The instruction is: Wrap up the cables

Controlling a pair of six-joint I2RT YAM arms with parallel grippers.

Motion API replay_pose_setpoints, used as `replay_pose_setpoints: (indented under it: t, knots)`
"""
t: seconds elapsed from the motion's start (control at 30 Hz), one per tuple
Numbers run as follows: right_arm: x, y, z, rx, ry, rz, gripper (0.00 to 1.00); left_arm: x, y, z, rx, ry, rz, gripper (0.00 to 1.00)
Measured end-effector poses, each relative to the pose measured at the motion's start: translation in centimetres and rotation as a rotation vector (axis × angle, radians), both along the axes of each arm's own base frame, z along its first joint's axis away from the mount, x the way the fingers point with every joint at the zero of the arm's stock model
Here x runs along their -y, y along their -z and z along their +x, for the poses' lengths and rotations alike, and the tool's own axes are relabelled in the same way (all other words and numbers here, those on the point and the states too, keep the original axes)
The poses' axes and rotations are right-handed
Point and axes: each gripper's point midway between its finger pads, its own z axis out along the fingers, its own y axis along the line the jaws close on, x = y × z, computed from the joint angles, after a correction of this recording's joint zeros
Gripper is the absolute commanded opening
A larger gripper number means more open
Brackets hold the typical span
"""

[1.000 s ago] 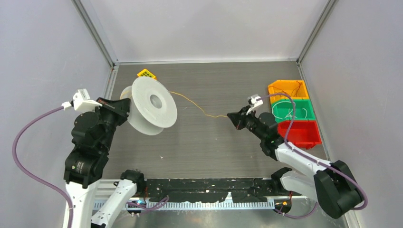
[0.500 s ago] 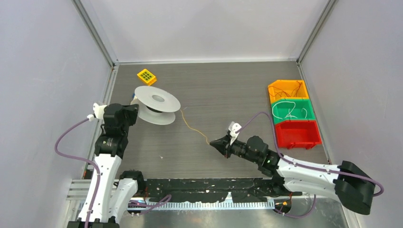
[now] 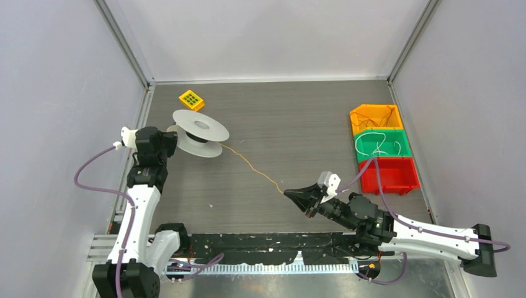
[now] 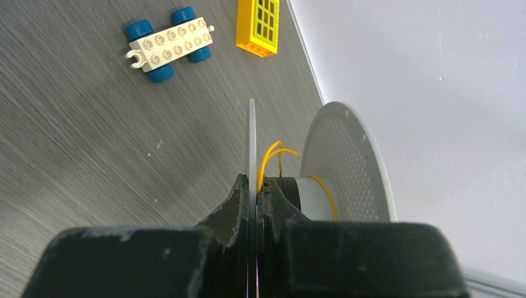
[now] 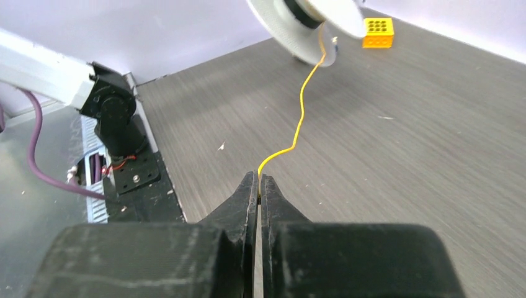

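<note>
A thin yellow-orange cable [image 3: 251, 166] runs across the table from a white spool [image 3: 200, 131] at the left to my right gripper [image 3: 288, 194]. The right gripper is shut on the cable's end; the right wrist view shows the cable [image 5: 299, 121] rising from between its jaws [image 5: 257, 180] toward the spool [image 5: 291, 28]. My left gripper [image 3: 169, 138] is shut on one flange of the spool [image 4: 252, 143], held edge-on between its jaws. A few yellow turns of cable [image 4: 273, 155] lie on the spool's hub.
A yellow toy brick [image 3: 191, 99] lies behind the spool; a white wheeled brick with blue wheels [image 4: 169, 42] shows in the left wrist view. Orange [image 3: 372, 116], green [image 3: 379, 144] and red [image 3: 389, 176] bins stand at the right, two holding wires. A black rail [image 3: 267, 242] runs along the near edge.
The left arm lowered the spool from upright and high but still holds it above the table, flanges now tilted. The right gripper pulled the cable end from mid-table toward the near edge.
</note>
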Motion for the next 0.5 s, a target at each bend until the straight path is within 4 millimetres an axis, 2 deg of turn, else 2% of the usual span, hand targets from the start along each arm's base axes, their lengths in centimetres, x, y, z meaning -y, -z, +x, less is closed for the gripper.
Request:
replay_pose_setpoints:
  t: [0.1, 0.23, 0.4, 0.5]
  knots:
    - [1.1, -0.8, 0.4, 0.016, 0.040, 0.022, 0.05, -0.2, 0.6, 0.4, -0.018, 0.011, 0.004, 0.00]
    - [1.3, -0.9, 0.4, 0.038, 0.040, 0.011, 0.06, 0.0, 1.1, 0.8, -0.031, 0.041, 0.014, 0.00]
    - [-0.3, -1.3, -0.3, 0.050, -0.028, -0.043, 0.06, 1.3, 1.9, 2.1, -0.048, 0.149, 0.061, 0.00]
    - [-2.0, -3.2, -0.5, 0.053, -0.066, -0.059, 0.06, 2.5, 2.7, 2.5, -0.083, 0.230, 0.127, 0.00]
